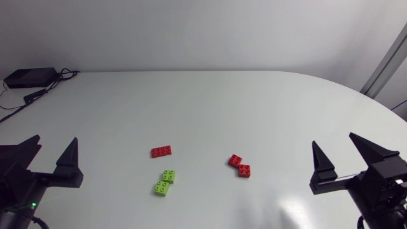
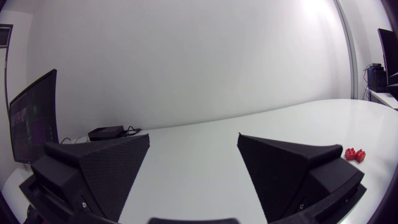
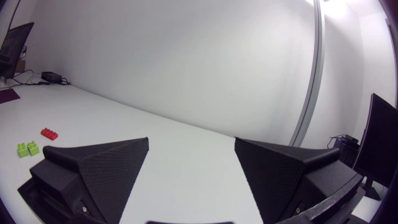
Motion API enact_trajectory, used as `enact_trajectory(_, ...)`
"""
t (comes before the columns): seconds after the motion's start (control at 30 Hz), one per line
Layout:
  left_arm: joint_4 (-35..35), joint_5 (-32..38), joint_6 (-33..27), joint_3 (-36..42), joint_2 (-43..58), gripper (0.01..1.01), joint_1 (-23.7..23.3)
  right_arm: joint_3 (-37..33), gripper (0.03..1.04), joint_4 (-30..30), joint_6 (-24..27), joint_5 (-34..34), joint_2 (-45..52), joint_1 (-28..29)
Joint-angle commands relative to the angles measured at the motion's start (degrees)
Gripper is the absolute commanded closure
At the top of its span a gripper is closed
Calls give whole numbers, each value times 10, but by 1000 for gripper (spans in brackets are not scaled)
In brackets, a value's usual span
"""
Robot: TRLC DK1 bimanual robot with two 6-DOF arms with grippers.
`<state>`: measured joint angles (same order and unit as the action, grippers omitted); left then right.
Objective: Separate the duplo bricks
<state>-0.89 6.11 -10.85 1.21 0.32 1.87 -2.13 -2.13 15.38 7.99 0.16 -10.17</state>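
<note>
Head view, left edge: left arm (image 1: 19, 184) sits low at the near side of the white tabletop (image 1: 210, 108). The left jaws are wide apart with nothing between them, and the left wrist view agrees: two black wedges spread, with bare tabletop in the gap. Far left corner: a black box (image 1: 28, 77) with cables (image 1: 63, 75) running off it. Near the middle, slightly left: a long red brick (image 1: 161, 151) lies flat and alone. Just nearer than it, and apart from it, is a green pair (image 1: 165, 182): two small square bricks touching, set a little askew to each other. Cannot tell whether they are clipped together. Right of centre: a red pair (image 1: 240, 165), two small square bricks meeting corner to corner in a diagonal step, well apart from the green pair and the long red brick. Cannot tell whether these are joined either. The left wrist view shows the red pair (image 2: 354, 154) on the tabletop beyond the right-hand jaw. The right wrist view shows the green pair and the long red brick ahead and off to one side, clear of the jaws. Right edge: right arm (image 1: 381, 178) is low at the near side. The right jaws are also wide apart and hold nothing.
</note>
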Motion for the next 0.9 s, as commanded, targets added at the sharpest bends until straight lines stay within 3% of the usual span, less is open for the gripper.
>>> enact_trajectory(0.0,-1,-7,11,-13,-8,41,0,24,69,4,-15,-6,-5,31)
enact_trajectory(0.1,-2,-7,11,-13,-8,41,1,24,69,11,-24,-47,-4,98)
enact_trajectory(0.27,-2,-7,9,-13,-8,41,4,22,69,25,-97,-83,-4,172)
enact_trajectory(0.87,-2,-7,8,-13,-9,41,-1,21,69,25,-109,-83,-4,162)
